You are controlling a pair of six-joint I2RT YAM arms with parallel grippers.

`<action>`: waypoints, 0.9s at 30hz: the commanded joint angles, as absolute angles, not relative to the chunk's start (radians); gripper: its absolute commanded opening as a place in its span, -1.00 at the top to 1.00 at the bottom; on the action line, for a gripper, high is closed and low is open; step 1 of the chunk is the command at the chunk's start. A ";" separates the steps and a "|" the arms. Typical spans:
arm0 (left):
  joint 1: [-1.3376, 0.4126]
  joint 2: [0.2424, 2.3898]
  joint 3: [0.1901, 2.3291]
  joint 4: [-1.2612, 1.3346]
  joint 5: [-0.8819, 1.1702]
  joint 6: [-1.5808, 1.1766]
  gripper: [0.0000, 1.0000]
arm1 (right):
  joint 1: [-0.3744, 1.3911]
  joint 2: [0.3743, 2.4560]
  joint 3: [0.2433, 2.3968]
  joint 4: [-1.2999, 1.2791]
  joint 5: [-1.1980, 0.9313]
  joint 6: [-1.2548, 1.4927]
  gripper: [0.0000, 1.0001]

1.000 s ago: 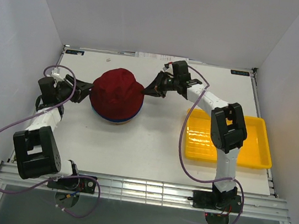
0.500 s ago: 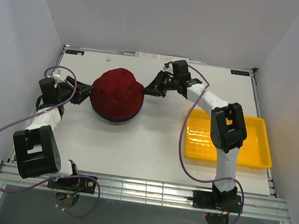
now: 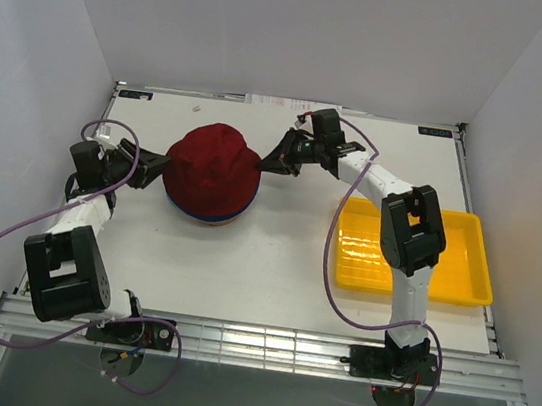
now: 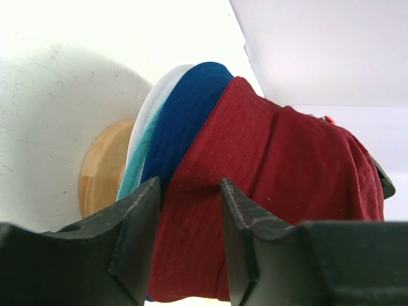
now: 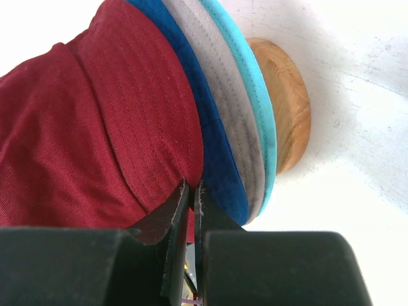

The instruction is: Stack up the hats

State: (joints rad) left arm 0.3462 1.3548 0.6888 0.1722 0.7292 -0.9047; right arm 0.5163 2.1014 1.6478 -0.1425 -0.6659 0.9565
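Note:
A dark red hat (image 3: 213,170) tops the stack on a round wooden stand (image 5: 287,108). Under it lie a royal blue hat (image 5: 217,153), a grey hat (image 5: 231,121) and a teal hat (image 5: 256,95), brims layered. My left gripper (image 3: 160,165) is at the stack's left side, and its jaws stand apart (image 4: 190,185) with the red hat's brim (image 4: 255,191) right in front of them. My right gripper (image 3: 266,165) is at the stack's right side, shut (image 5: 193,185) on the edge of the red hat's brim (image 5: 140,127).
A yellow plastic tray (image 3: 465,261) lies at the right of the table, beside the right arm. White walls close in the table at the back and both sides. A paper sheet (image 3: 290,104) lies at the far edge.

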 commanded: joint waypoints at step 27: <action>0.351 1.428 0.577 0.201 0.627 -0.937 1.00 | 0.488 2.149 1.595 -0.143 -0.600 0.856 0.84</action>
State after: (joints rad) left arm 0.3500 1.4036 0.6132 0.2523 0.7151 -0.9665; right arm 0.5163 2.1181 1.6363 -0.1337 -0.6624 0.9115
